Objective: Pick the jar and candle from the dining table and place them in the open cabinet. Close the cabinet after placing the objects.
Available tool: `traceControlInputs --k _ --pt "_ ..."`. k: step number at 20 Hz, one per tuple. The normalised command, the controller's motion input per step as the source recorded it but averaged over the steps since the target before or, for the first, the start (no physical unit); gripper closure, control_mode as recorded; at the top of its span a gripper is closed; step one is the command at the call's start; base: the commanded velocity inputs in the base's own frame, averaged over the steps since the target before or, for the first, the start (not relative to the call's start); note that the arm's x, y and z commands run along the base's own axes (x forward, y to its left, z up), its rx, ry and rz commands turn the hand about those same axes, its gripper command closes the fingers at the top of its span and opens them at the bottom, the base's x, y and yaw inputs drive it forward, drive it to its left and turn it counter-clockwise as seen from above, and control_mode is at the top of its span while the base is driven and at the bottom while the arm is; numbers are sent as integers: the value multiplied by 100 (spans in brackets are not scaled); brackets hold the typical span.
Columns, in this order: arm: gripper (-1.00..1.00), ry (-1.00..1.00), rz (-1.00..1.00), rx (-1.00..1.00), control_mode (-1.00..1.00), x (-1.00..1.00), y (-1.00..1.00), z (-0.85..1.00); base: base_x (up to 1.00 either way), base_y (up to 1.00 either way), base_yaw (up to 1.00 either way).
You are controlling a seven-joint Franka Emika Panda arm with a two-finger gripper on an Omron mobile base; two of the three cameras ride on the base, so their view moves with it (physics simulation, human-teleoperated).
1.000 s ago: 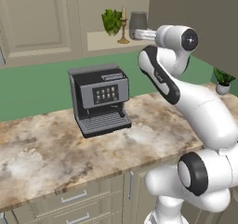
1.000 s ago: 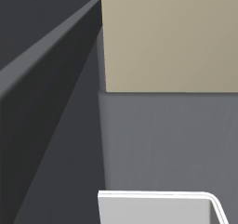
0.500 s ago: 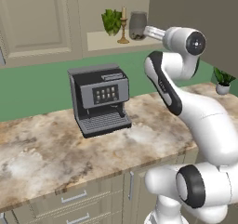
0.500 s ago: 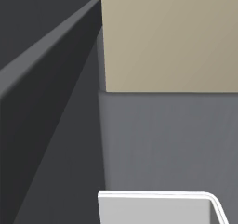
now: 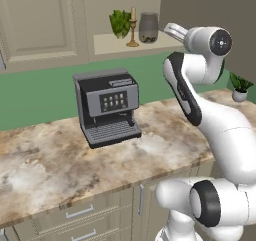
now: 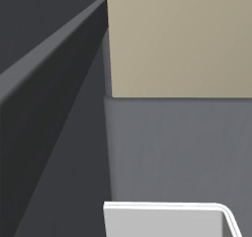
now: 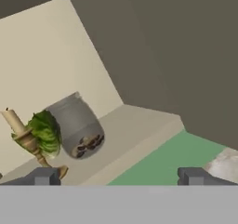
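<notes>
The smoky grey jar (image 5: 148, 27) stands on the shelf of the open cabinet (image 5: 155, 44), with the cream candle (image 5: 133, 29) on its brass holder just to its left. My gripper (image 5: 173, 31) hovers a little to the right of the jar, apart from it. In the hand view the jar (image 7: 76, 128) and candle (image 7: 22, 134) sit left of centre on the cabinet shelf (image 7: 139, 135). My gripper (image 7: 119, 175) is open there, its fingertips (image 7: 44, 175) wide apart with nothing between them.
A leafy green plant (image 5: 120, 22) stands behind the candle on the shelf. Below, the marbled dining table (image 5: 45, 165) carries a black coffee machine (image 5: 107, 107). A dark panel (image 7: 186, 56) rises on the right of the shelf. Dark grey walls (image 6: 49, 133) stand close by.
My hand has drawn back to the right, away from the jar it was covering. The jar now stands uncovered on the shelf. The jaws stayed open.
</notes>
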Motion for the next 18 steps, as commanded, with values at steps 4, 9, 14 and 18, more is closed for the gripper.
traceControlInputs --k 4,9,14,18 --pt "-100 -6 -1 18 -100 -59 -39 0 0 0 0" --pt "-100 -11 -9 20 -100 -78 -5 1 0 0 0" --pt "-100 -1 -9 16 -100 -54 -1 19 0 0 0" --pt "-100 0 -1 17 -100 -48 -13 21 0 0 0"
